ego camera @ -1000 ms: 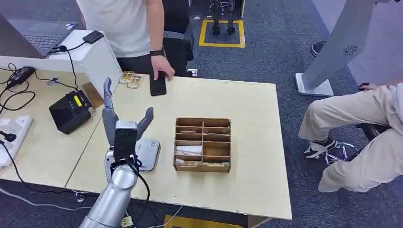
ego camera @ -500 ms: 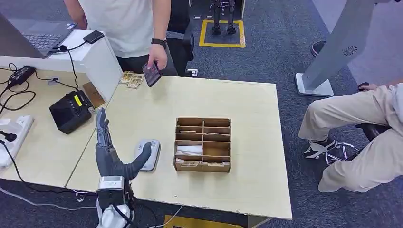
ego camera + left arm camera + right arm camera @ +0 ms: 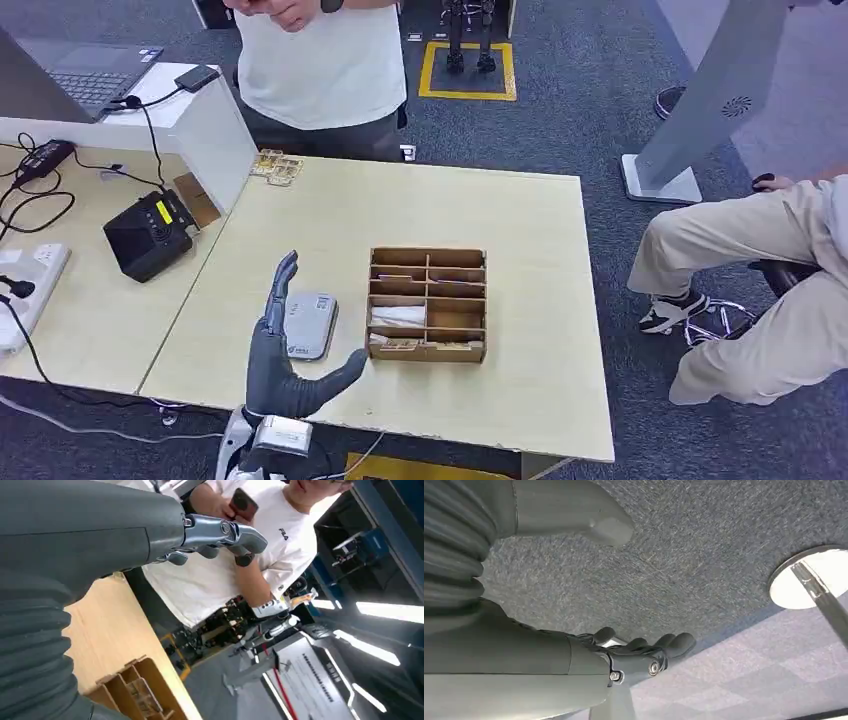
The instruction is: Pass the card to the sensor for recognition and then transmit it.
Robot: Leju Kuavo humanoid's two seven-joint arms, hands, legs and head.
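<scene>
On your worktop (image 3: 520,300) the wooden divided box (image 3: 427,304) sits mid-surface; white cards (image 3: 397,316) lie in one of its left compartments, and thin flat pieces rest in the front row. Just beside its left side lies the grey sensor (image 3: 309,324). Your left hand (image 3: 285,355) stands raised at the near edge, fingers spread wide and holding nothing, its fingertips over the sensor's left edge. Your right hand (image 3: 634,652) hangs over carpet, fingers loosely apart and empty.
</scene>
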